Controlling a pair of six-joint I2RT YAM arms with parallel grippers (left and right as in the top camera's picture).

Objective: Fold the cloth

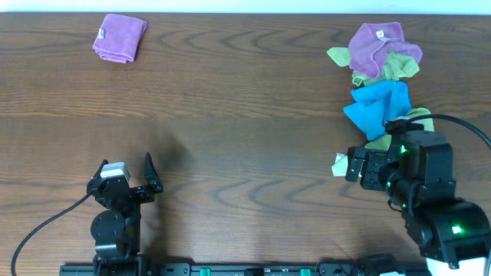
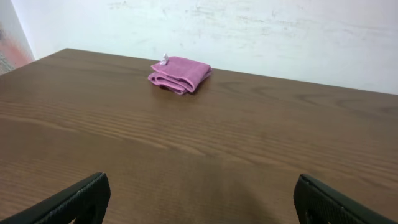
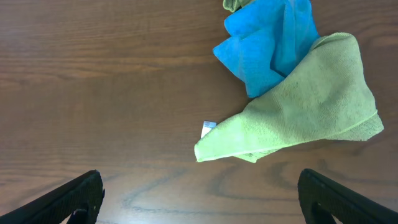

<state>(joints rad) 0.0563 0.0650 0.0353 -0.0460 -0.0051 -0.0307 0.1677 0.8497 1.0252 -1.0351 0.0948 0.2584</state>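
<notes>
Small white tag (image 3: pixel 208 129) on green cloth (image 3: pixel 311 106), print unreadable

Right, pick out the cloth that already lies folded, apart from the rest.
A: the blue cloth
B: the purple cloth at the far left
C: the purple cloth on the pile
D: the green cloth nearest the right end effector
B: the folded purple cloth sits alone as a neat rectangle, while the crumpled purple cloth, blue cloth and green cloth lie bunched together at the right.
</notes>
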